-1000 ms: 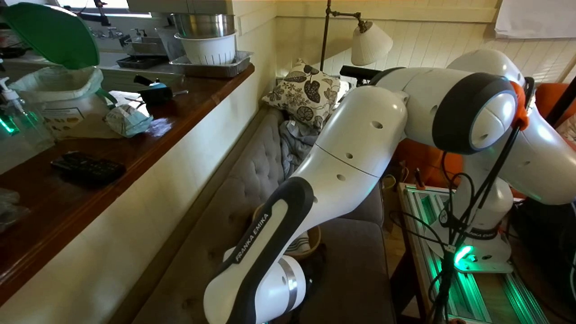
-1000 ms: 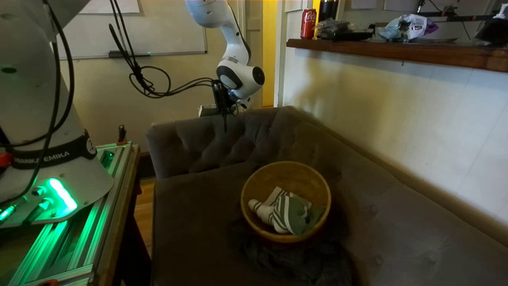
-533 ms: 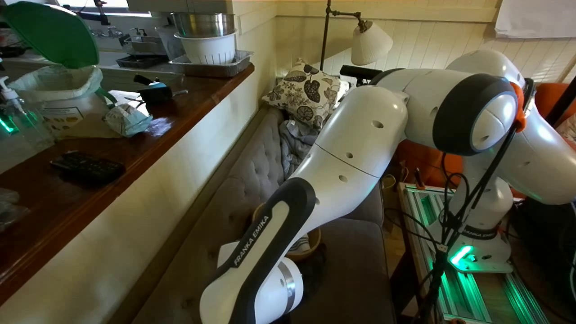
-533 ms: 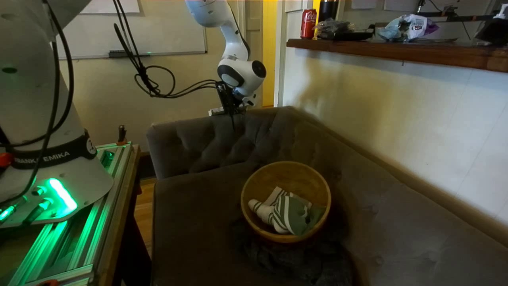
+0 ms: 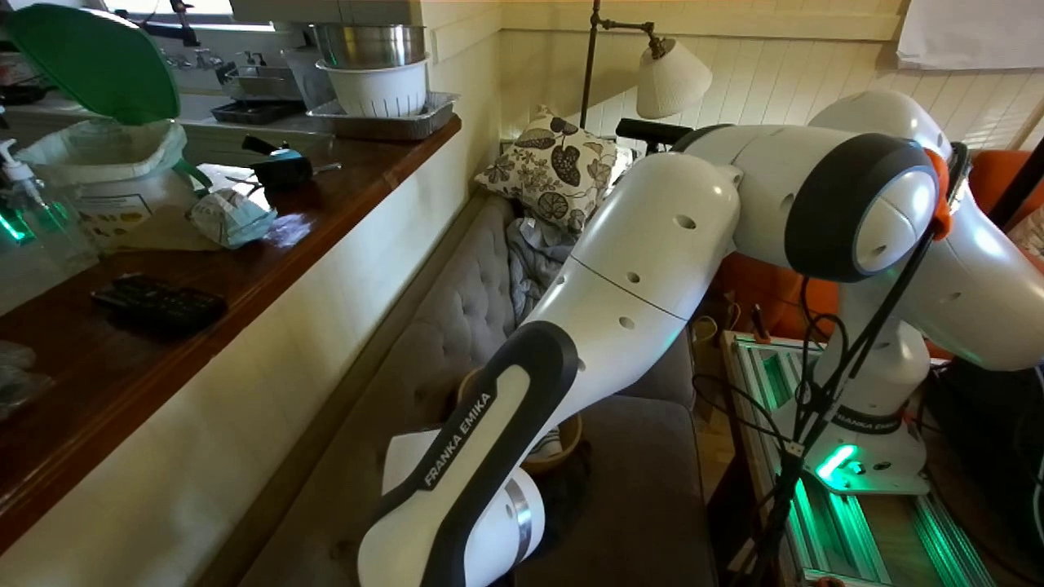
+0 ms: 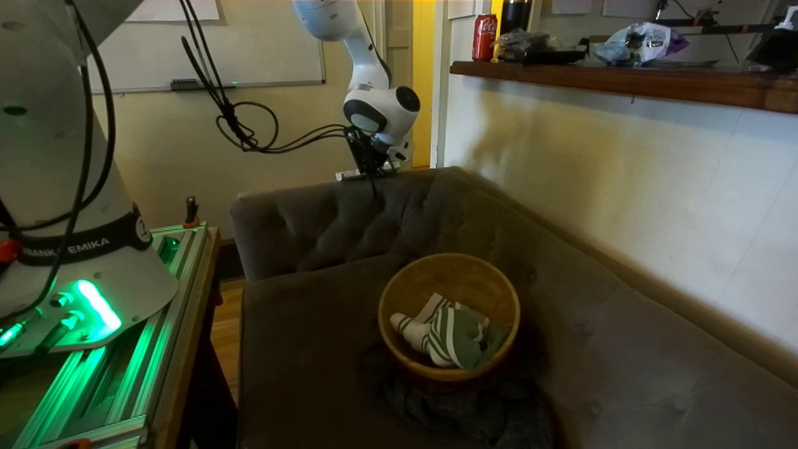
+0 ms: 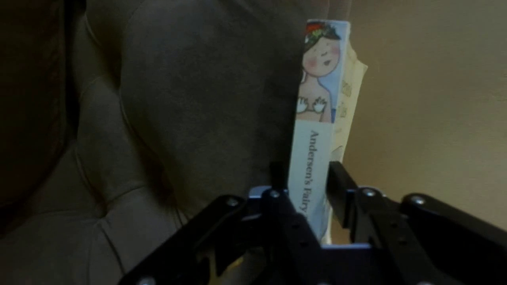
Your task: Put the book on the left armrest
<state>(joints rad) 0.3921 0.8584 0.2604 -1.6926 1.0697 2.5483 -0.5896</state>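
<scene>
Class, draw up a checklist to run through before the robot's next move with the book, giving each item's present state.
1. Book secured in the gripper: not ok; the jaws are opening.
2. Book fully over the armrest: cannot tell; in the wrist view it runs along the edge.
3. Book touching the armrest: cannot tell; contact is hidden.
4. Bowl apart from the gripper: ok.
5. Gripper visible in both exterior views: not ok; the arm hides it in an exterior view.

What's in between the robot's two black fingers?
The book. The wrist view shows the fingers on either side of it, and you can read "Andersen's Fairy" on the book.
</scene>
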